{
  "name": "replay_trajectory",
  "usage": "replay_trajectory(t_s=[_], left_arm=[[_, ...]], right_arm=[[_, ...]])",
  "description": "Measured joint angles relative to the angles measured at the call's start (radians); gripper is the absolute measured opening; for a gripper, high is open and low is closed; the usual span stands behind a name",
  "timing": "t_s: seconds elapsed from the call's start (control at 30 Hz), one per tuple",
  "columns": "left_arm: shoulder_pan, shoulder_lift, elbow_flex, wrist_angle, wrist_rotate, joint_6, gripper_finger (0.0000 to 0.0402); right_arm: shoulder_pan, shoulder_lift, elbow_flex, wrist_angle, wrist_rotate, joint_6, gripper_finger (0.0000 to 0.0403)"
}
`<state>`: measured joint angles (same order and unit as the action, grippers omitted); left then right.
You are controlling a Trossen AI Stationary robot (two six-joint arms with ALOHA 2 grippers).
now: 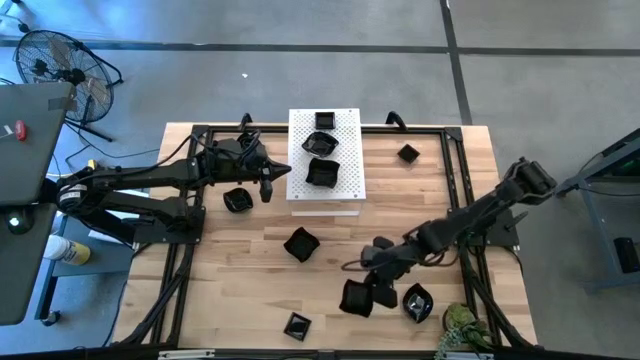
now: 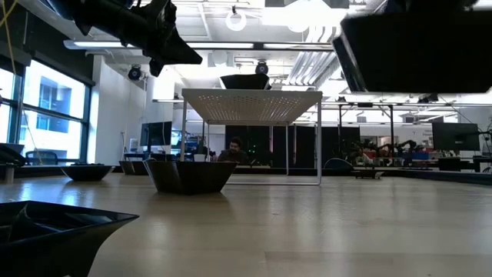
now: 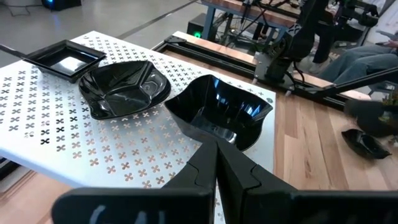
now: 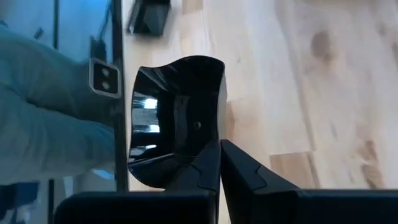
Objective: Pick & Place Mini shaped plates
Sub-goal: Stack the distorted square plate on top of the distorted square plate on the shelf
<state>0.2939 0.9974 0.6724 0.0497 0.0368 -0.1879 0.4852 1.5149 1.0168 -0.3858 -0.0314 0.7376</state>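
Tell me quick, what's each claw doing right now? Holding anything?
Left gripper: shut, empty, by the white board.
Right gripper: shut on the rim of a black plate.

White board at table's rear centre carries three mini plates in a row. One plate lies left of it, one right, four more nearer the front edge.
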Motion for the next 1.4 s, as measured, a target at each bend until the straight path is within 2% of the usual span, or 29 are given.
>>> replay_trajectory(t_s=[0.7,0.93,1.03,1.3,1.4], left_arm=[[0.000,-0.009,0.001,0.021,-0.029,0.003,0.0000],[0.000,-0.048,0.001,0.083,-0.039,0.014,0.0000],[0.000,-0.068,-0.002,0.088,-0.060,0.026,0.0000],[0.000,-0.154,-0.169,0.274,-0.068,-0.029,0.0000],[0.000,-0.185,-0.220,0.291,-0.074,-0.047,0.0000]], right_arm=[[-0.188,-0.224,0.004,-0.061,0.003,0.021,0.0007],[-0.261,-0.234,0.096,-0.067,0.007,0.022,0.0007],[-0.302,-0.234,0.132,-0.068,0.045,0.022,0.0007],[-0.434,-0.216,0.231,-0.086,0.091,0.022,0.0007],[-0.490,-0.191,0.271,-0.083,0.093,0.023,0.0007]])
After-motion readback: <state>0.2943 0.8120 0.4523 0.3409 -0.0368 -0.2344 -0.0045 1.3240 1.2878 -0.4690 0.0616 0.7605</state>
